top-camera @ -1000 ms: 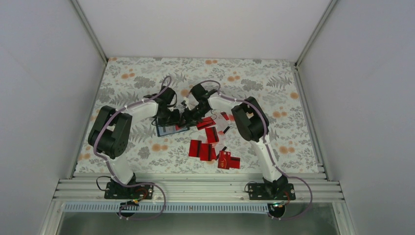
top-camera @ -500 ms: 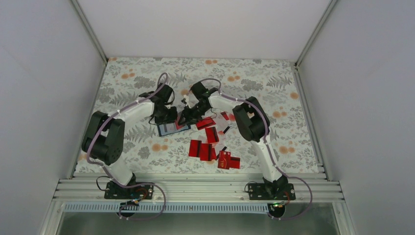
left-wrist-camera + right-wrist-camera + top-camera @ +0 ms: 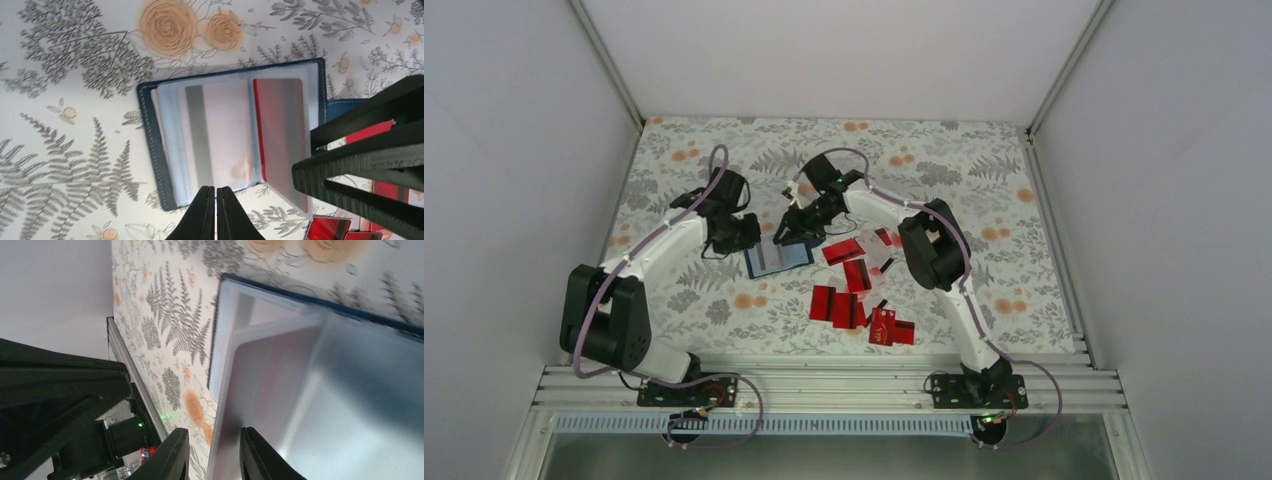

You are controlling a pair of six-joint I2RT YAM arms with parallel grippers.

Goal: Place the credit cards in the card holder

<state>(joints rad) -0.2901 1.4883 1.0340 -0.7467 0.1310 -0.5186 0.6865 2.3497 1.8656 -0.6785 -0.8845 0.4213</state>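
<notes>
card holder (image 3: pixel 778 258) lies open flat on the table (image 3: pixel 984 180), just left of centre; navy rim, clear sleeves face up; one red card (image 3: pixel 272 125) sits in the sleeve on the side nearer the right arm; a pale card with a grey stripe (image 3: pixel 210 135) sits in the next sleeve; a clear sleeve leaf (image 3: pixel 320 405) is tilted up off the rest.

loose credit cards (image 3: pixel 854 290), mostly red, are scattered at 3 to 5 o'clock of the holder; nearest ones just beside it, the rest spread toward the near edge.

right gripper (image 3: pixel 214 432) at 12–1 o'clock of the holder, right over it; narrow gap between the fingers; edge of the raised leaf runs into that gap; can't tell if it's pinched.

left gripper (image 3: pixel 216 200) at 10 o'clock, just beside the holder's edge; fingers pressed together, nothing between them.
</notes>
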